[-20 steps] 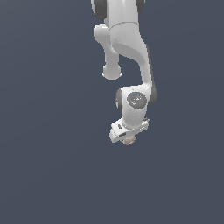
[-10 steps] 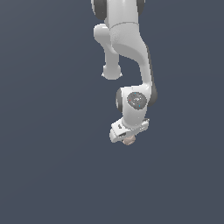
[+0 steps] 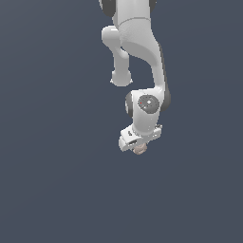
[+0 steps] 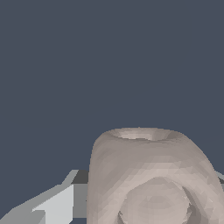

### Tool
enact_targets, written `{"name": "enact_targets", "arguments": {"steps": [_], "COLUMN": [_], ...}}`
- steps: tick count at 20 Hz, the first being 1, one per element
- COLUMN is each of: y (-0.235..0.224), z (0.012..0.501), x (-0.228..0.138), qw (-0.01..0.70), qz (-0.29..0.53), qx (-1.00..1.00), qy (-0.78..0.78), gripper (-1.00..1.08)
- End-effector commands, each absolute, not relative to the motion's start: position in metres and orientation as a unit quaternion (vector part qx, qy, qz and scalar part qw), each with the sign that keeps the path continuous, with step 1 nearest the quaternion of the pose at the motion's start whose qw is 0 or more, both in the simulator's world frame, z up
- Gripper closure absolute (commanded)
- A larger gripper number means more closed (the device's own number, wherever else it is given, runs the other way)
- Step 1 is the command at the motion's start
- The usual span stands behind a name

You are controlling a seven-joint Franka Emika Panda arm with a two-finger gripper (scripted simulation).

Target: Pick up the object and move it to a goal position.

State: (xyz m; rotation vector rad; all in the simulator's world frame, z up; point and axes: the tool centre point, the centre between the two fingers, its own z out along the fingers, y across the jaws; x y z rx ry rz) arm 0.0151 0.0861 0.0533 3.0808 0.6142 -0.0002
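Observation:
The object [image 3: 139, 150] is a small beige-pink knobbly lump that sticks out just under the white gripper [image 3: 138, 146] in the exterior view. The gripper hangs from the white arm, points down, and is shut on the object. In the wrist view the object [image 4: 151, 175] fills the near field as a large ridged lump with a hollow top. One grey-white finger [image 4: 52, 205] shows beside it; the other finger is mostly hidden behind the lump.
A plain dark blue-grey surface [image 3: 52, 180] lies all around the arm in both views. No other objects, containers or edges show.
The wrist has crept very slightly upward in the exterior view. The object stays held in the gripper.

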Motion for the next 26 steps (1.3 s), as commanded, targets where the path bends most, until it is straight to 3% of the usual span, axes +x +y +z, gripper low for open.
{"name": "enact_targets", "arguments": {"steps": [1,15,26], "y": [0.086,0.086,0.087], "z": [0.062,0.139,0.163], "x": [0.009,-0.044,-0.058], "qw": [0.0,0.001,0.0], "qz": [0.0,0.0,0.0], "qx": [0.981,0.981,0.981], "qy": [0.196,0.196,0.196], "gripper": [1.08,1.08,1.08]}}
